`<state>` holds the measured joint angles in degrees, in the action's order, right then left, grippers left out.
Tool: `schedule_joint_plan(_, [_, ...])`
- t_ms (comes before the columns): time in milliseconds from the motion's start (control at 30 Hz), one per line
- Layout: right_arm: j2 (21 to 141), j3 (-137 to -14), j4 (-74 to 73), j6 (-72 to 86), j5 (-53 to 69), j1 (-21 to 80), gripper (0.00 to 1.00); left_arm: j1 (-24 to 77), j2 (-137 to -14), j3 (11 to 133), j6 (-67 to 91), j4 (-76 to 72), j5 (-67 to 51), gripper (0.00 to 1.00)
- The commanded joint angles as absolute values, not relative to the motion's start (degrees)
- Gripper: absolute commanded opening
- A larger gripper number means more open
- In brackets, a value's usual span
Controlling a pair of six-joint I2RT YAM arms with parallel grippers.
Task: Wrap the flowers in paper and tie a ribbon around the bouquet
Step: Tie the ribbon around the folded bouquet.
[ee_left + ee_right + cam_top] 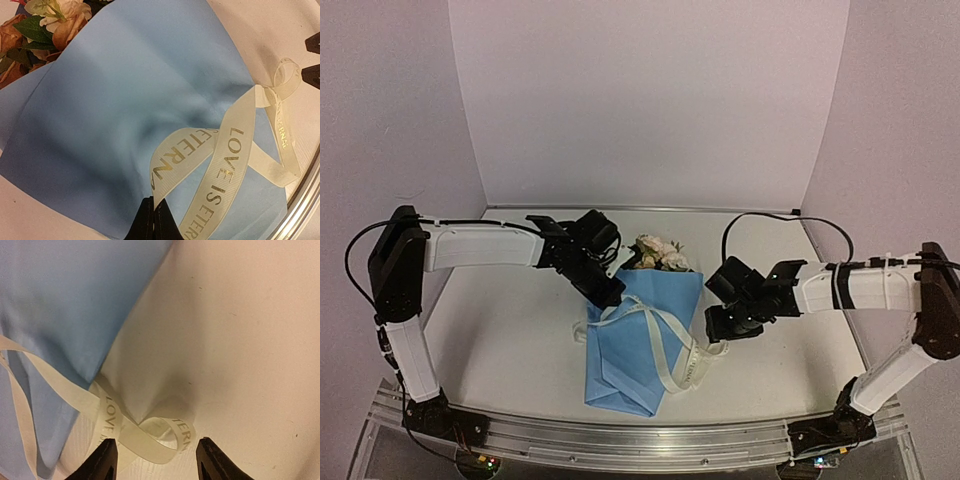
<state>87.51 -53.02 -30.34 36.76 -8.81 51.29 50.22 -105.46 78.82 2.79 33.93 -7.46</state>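
Between the fingers of the right pincer (157, 450), half spread and gripping nothing: a loop of ribbon (107, 415) on the desk (240, 340). Left pincer (152, 220) closed tight, pinching a ribbon strand. Between the two, the blue-paper bouquet (645, 345), flowers (658, 252) at its far end. Tying step, I judge; next, right must close on the loop and pull against left. Gold print reads "LOVE IS ETERN…".
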Motion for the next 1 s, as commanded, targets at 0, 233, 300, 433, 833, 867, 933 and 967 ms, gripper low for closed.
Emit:
schedule_joint_plan(0, [88.4,-51.9,-33.6,40.7,-12.3,51.0,0.62,50.1,-102.5,78.1,3.3,32.3,-6.5,0.0])
schedule_joint_plan(233, [93.9,-53.5,-31.8,43.7,-10.6,51.0,0.62,50.1,-101.5,77.6,3.5,31.9,-5.9,0.0])
schedule_joint_plan(300, [94.9,-53.7,-31.6,44.4,-10.7,51.0,0.59,50.1,-101.0,77.3,3.5,31.8,-5.5,0.0])
schedule_joint_plan(433, [96.0,-54.1,-31.1,44.9,-11.8,50.5,0.52,50.1,-99.7,76.0,4.0,31.3,-3.6,0.0])
schedule_joint_plan(833, [94.4,-55.5,-31.9,44.7,-12.5,46.8,0.0,47.5,-90.0,65.4,10.9,26.3,10.2,0.0])
schedule_joint_plan(867, [94.3,-56.3,-32.5,44.3,-12.7,46.5,0.0,47.3,-89.4,64.6,11.8,26.1,11.7,0.0])
schedule_joint_plan(933, [93.9,-57.9,-34.3,43.5,-13.3,45.9,0.0,46.7,-88.2,63.0,13.7,25.9,14.7,0.0])
schedule_joint_plan(967, [93.7,-58.5,-35.1,43.1,-13.6,45.6,0.0,46.2,-87.8,62.4,14.5,25.9,16.0,0.0])
